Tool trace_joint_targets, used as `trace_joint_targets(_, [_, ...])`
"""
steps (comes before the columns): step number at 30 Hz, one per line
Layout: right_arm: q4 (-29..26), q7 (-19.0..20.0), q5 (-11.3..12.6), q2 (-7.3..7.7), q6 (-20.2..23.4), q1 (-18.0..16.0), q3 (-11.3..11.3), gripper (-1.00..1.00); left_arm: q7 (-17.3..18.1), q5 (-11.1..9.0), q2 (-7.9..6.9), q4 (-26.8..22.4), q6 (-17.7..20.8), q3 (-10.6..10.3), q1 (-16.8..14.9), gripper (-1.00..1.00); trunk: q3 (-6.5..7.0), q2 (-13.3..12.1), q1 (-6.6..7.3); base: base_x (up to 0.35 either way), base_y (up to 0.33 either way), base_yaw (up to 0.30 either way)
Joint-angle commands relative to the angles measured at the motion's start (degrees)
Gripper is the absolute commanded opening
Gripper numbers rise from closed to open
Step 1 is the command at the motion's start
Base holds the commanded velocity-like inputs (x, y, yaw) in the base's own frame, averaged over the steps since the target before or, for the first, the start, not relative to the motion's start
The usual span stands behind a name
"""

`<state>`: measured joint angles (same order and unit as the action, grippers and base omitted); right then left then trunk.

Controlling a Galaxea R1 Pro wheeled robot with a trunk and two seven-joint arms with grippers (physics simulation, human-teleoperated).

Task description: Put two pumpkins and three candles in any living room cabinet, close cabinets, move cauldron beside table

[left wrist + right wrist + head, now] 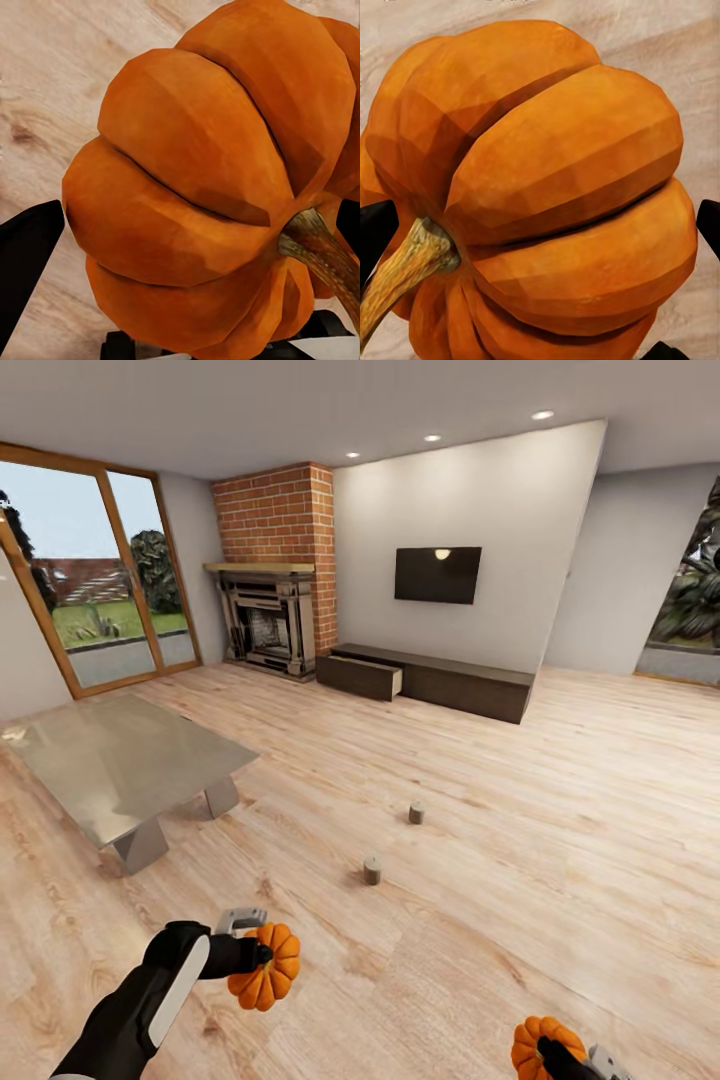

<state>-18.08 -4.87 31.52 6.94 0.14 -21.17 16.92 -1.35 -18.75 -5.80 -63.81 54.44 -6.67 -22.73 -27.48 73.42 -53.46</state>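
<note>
While both pumpkins are carried low in front of the robot, the cabinet [430, 678] is seen well ahead across the wooden floor [560, 840], against the far wall under the dark screen [437, 574]. One pumpkin [265, 965] is grasped in the left pincer [262, 956]; in the left wrist view it [202, 195] is seen pressed between the dark fingers [26, 262], stem turned aside. The second pumpkin [545, 1046] is held clenched in the right pincer [556, 1052], and in the right wrist view it [547, 195] is likewise flanked by finger tips [376, 229].

One drawer [362, 676] at the cabinet's left end, beside the brick fireplace [268, 622], stands pulled out, its long axis running across the view. That opening lies forward and slightly right of the left pincer, so the left arm is judged the nearer. Two candles [372, 870] [416, 813] stand upright on the floor between robot and cabinet, directly on the likely path. A grey low table [120, 760] is placed to the left.
</note>
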Motion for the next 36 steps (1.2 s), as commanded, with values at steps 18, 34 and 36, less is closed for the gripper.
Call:
trace_joint_targets(18, [-0.5,0.4,0.7,0.00,-0.7,0.0,0.0,-1.00,-0.2,0.4,-0.08,0.4,0.1,-1.9,0.0,-1.00,-0.06,0.0,0.00,0.155,-0.155,-0.020])
trace_joint_targets(34, [-0.5,0.5,0.9,-0.01,-0.7,0.0,0.0,-1.00,-0.2,0.4,-0.02,0.4,0.1,-2.0,0.0,-1.00,-0.06,0.0,0.00,0.239,-0.214,-0.254])
trace_joint_targets(36, [-0.5,0.5,0.9,0.00,-0.7,0.0,0.0,-1.00,-0.2,0.4,-0.07,0.4,0.1,-2.0,0.0,-1.00,-0.06,0.0,0.00,0.242,-0.211,-0.241])
